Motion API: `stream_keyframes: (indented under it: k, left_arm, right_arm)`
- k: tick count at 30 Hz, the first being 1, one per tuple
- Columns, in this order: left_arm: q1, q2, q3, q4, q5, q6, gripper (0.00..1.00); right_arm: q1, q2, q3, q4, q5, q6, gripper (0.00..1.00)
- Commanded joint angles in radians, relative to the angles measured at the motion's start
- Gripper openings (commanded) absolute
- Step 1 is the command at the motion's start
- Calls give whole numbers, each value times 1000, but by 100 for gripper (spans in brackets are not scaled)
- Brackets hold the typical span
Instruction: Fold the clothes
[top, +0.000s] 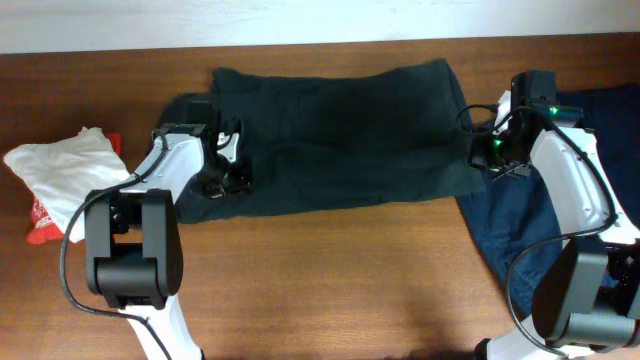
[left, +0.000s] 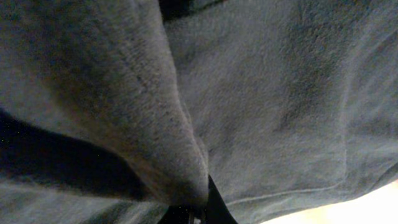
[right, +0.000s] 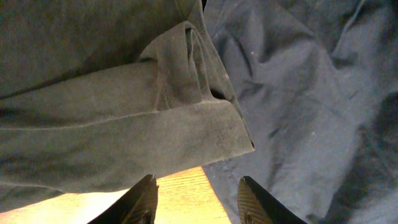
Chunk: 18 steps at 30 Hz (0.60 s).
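A dark grey-green garment (top: 340, 140) lies spread across the far middle of the table. My left gripper (top: 226, 165) is at its left edge. In the left wrist view a fold of this garment (left: 155, 112) runs down into the jaws (left: 200, 208), which are shut on it. My right gripper (top: 494, 152) is at the garment's right edge. In the right wrist view its fingers (right: 198, 198) are open and empty, just short of the garment's hemmed corner (right: 205, 124), over bare wood.
A blue garment (top: 510, 220) lies crumpled at the right under my right arm and also shows in the right wrist view (right: 311, 93). A white cloth with red on it (top: 62, 172) lies at the left edge. Bare wooden table (top: 330, 280) fills the front.
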Motion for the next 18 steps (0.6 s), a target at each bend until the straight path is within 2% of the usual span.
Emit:
stream_keyframes:
  k: [1,4,10,12,13,16,18]
  left_arm:
    - [0,2,105,-34,-97,2,1]
    - [0,-2,166,-38,-154,2,0]
    - [22,-2,266,22,-500,1,0]
    - [79,-2,296,47,-540,-52,3]
    - [105,-2,296,42,-521,-105,45]
    - [140,-2,295,-7,-393,-111,70]
    - [141,-2,295,-79,-348,-111,73]
  right_arm:
    - [5,0,-5,-3,-8,-3,46]
    - [5,0,-5,-3,-8,-3,46]
    - [5,0,-5,-7,-8,-3,46]
    - [5,0,-5,-7,-8,-3,46]
    - [5,0,-5,-6,-8,-3,46]
    - [5,0,-5,0,-8,-3,46]
    - [5,0,-5,20,-10,-3,47]
